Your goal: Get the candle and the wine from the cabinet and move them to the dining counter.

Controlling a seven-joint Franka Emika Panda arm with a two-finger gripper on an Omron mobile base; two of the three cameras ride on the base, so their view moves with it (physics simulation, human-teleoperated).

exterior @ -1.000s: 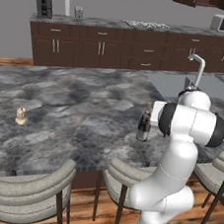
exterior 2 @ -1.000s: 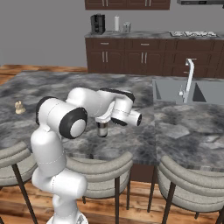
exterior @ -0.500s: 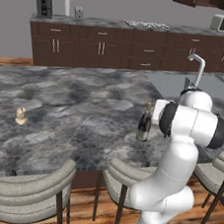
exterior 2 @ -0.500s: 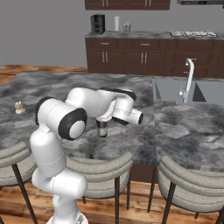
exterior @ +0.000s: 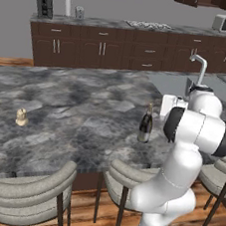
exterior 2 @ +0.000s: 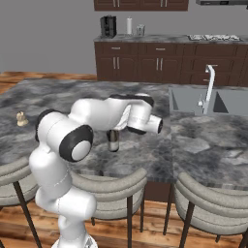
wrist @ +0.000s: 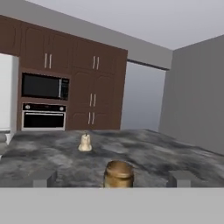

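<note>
The wine (exterior: 145,123), a dark bottle with a gold foil neck, stands upright on the marbled dining counter (exterior: 76,105). My gripper (wrist: 112,179) is open. In the hand view the bottle's gold top (wrist: 119,173) sits between the two fingertips (wrist: 43,179), with a gap on each side. From the left base view the hand (exterior: 168,106) hangs just right of the bottle's neck. In the right base view the arm hides all but the bottle's lower part (exterior 2: 113,141). The small cream candle (exterior: 20,116) rests on the same counter far to the left, and is also seen in two other views (exterior 2: 21,118) (wrist: 85,143).
A sink with a tall faucet (exterior: 198,70) is set into the counter right of the arm. Grey cushioned stools (exterior: 25,189) (exterior 2: 109,186) line the near edge. Dark lower cabinets (exterior: 117,50) run along the back wall. A built-in oven and microwave (wrist: 43,100) face the hand.
The jaws have spread a little wider and the hand has eased slightly back from the bottle. The wine and the candle stand where they were.
</note>
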